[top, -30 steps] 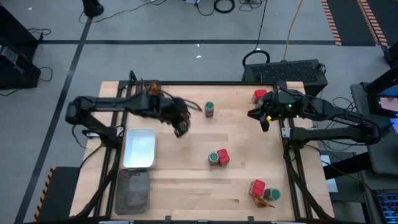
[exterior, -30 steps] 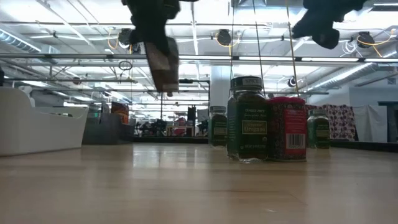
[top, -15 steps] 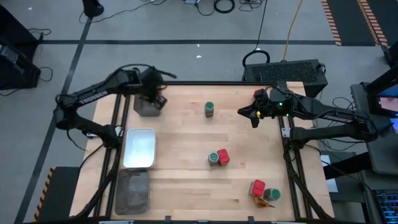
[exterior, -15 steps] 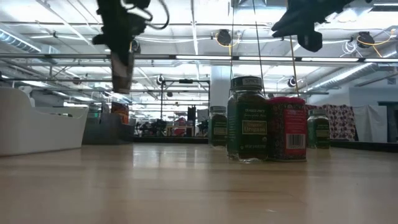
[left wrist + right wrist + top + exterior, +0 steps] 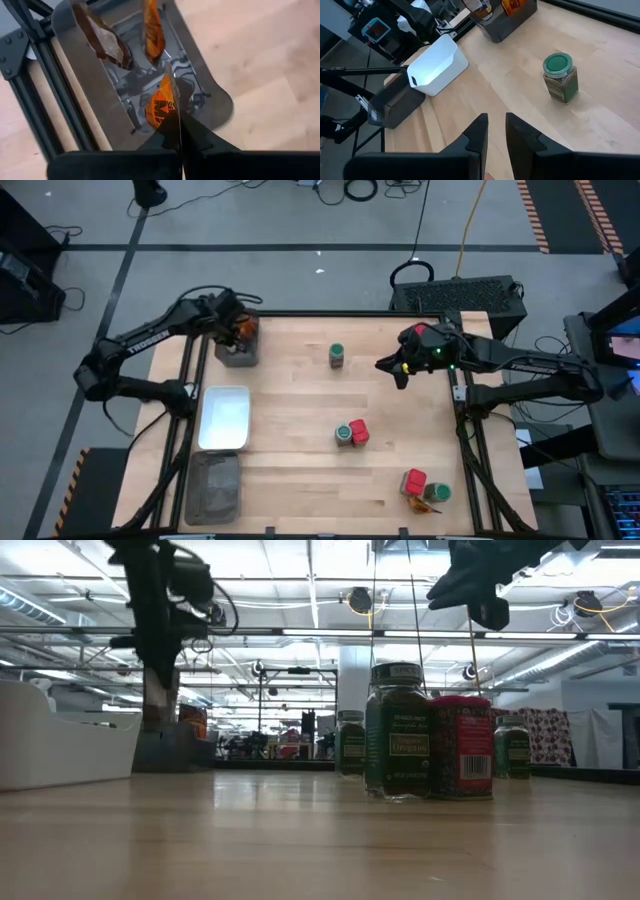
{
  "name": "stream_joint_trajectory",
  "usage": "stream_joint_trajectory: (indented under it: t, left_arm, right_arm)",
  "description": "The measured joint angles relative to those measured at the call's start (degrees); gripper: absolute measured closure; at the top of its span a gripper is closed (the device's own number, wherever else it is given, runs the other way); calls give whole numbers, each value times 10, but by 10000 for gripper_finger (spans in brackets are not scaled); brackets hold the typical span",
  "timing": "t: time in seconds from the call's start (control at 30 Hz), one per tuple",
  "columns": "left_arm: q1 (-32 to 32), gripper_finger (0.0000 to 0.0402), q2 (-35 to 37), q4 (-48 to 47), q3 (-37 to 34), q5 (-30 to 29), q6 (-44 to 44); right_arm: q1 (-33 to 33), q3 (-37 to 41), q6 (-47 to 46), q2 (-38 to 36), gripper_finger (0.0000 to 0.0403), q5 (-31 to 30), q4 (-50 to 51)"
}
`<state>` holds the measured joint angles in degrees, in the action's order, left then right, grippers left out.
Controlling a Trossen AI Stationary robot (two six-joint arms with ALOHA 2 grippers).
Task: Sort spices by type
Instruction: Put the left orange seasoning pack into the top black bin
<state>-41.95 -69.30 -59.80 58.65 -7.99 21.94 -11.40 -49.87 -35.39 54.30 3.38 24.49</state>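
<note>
High view shows pale wood table [image 5: 300, 470], left tool [image 5: 238, 332] clamped on sachet [image 5: 161, 107] (right tool [image 5: 400, 370] slightly apart)

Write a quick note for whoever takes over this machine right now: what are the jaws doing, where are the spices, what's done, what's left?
Left gripper: jaws shut on an orange sachet, over the grey tray at the table's far left corner.
Right gripper: jaws narrowly apart, nothing between them, hovering over the far right.
Done: two sachets in that tray.
Left: lone jar; middle jar beside middle red packet; front red packet, front jar and front sachet; back red packet by the right arm.
White tray and dark tray sit on the left.
</note>
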Motion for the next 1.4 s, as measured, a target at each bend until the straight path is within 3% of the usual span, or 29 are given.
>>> stream_joint_trajectory:
  t: [0.4,0.9,1.4]
  left_arm:
    - [-36,401,2,90,-101,-7,16]
    - [-69,400,2,120,-132,-9,11]
    - [-68,273,2,129,-132,-11,13]
  right_arm:
    - [0,0,5,2,353,0,1]
    - [0,0,22,2,353,0,1]
    - [0,0,20,2,353,-1,1]
